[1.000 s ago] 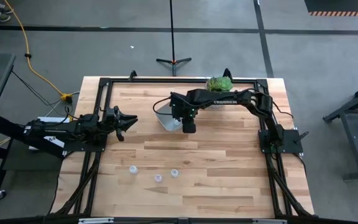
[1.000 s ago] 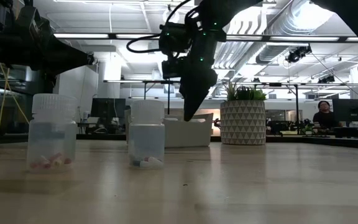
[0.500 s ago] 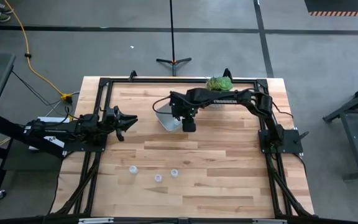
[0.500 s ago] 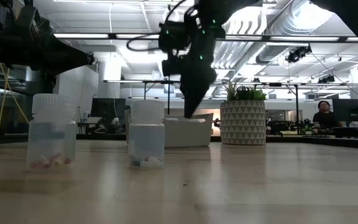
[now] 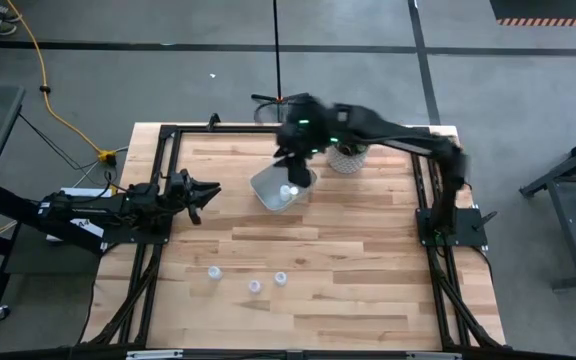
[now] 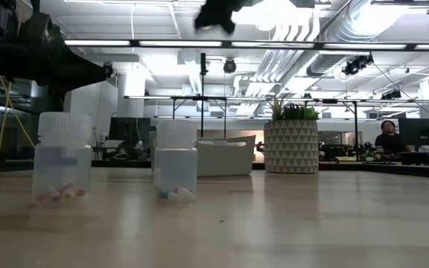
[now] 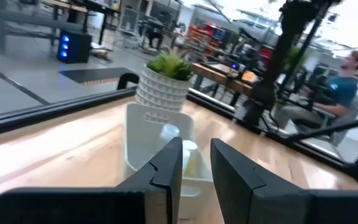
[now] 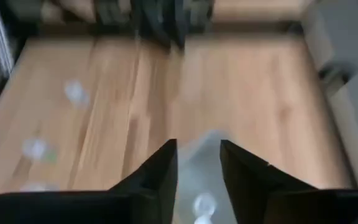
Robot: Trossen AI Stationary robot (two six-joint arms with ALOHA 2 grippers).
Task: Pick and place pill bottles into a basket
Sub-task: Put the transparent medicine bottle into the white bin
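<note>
While the right pincer [image 5: 298, 165] hangs parted, empty | basket [image 5: 268, 187] just beneath; bottles [image 5: 288, 192] inside

We see a pale planked wood table [image 5: 348, 260] with a smooth satin finish, translucent plastic pill bottles [image 6: 62, 158] with matt white caps, a translucent plastic basket [image 5: 268, 189], matt black gripper jaws.

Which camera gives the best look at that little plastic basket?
The high view: most of the basket shows from above, a white-capped pill bottle inside, the right claw above it. The left wrist view shows its side behind the left claw; the low view only its near wall; the right wrist view a blur.
</note>
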